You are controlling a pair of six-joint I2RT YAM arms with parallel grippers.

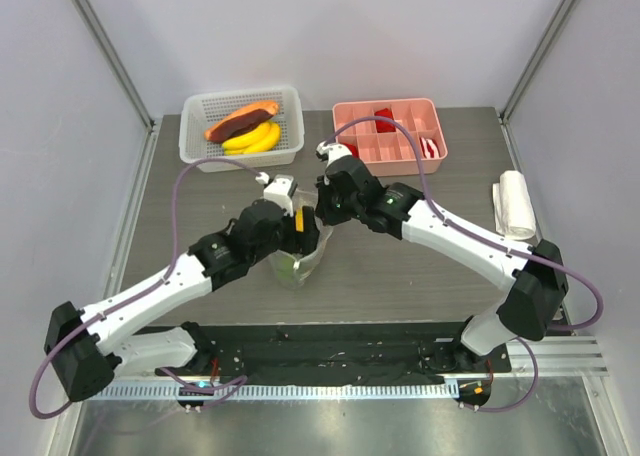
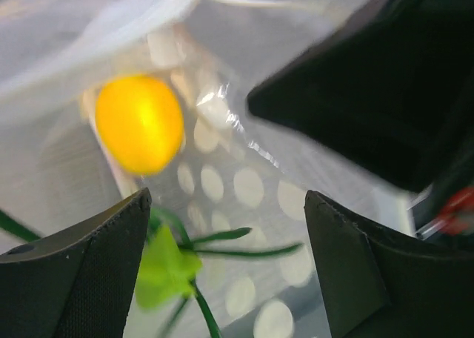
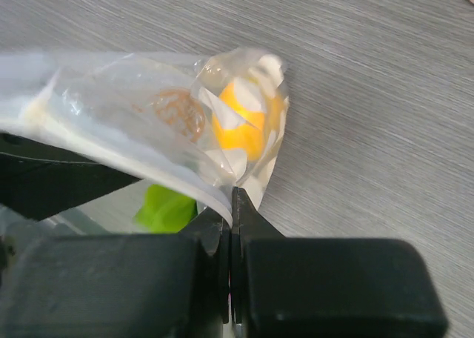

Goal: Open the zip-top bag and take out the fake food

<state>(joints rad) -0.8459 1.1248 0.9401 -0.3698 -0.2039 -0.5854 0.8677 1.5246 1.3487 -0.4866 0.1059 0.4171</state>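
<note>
The clear zip-top bag (image 1: 300,259) with white dots hangs at the table's middle, between both arms. My right gripper (image 3: 231,199) is shut on the bag's top edge (image 3: 148,156) and holds it up; in the top view it (image 1: 326,214) is just right of the bag. My left gripper (image 2: 226,204) is open at the bag's mouth, its fingers (image 2: 89,271) on either side of the dotted film. Inside the bag are a yellow piece (image 2: 139,123) and a small green leafy piece (image 2: 167,267). The orange-and-maroon sausage (image 1: 240,121) and yellow bananas (image 1: 255,139) lie in the white basket.
The white perforated basket (image 1: 290,101) stands at the back left. A pink divided tray (image 1: 360,116) with small red and white blocks stands at the back right. A rolled white cloth (image 1: 515,204) lies at the right edge.
</note>
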